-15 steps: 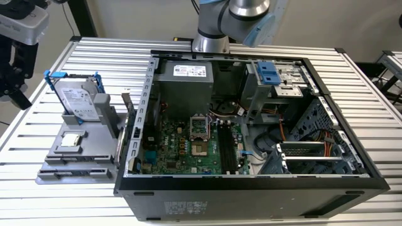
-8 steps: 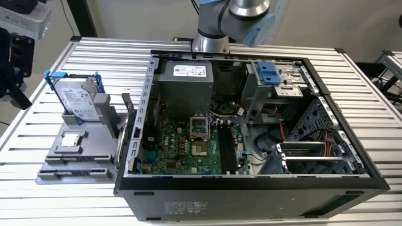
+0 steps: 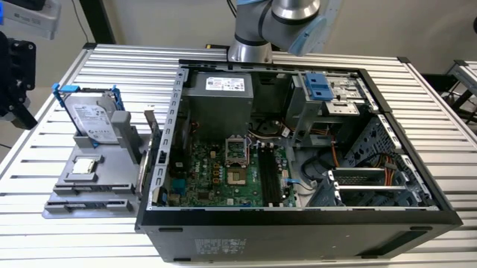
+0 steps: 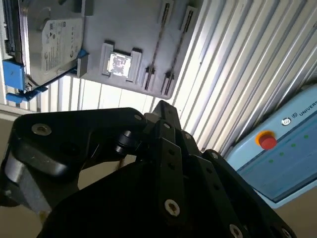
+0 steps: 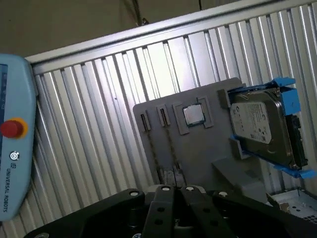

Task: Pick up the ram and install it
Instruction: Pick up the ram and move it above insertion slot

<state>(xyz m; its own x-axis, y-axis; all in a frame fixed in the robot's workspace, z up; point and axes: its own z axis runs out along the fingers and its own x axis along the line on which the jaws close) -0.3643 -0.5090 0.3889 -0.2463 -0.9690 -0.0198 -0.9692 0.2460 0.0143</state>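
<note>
Gripper (image 5: 174,191), jaw state indeterminable, is being held over the grey fixture (image 3: 111,181) at the exterior view's lower left, where the ram (image 5: 171,146) is seemingly being housed edge-up; jaws are best being squared to its length.

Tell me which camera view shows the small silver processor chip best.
The first wrist view: the processor chip lies face-up in its pocket on the grey holder, unblocked. The second wrist view shows it washed by glare. The exterior view shows it far off, near the hard drive.
</note>
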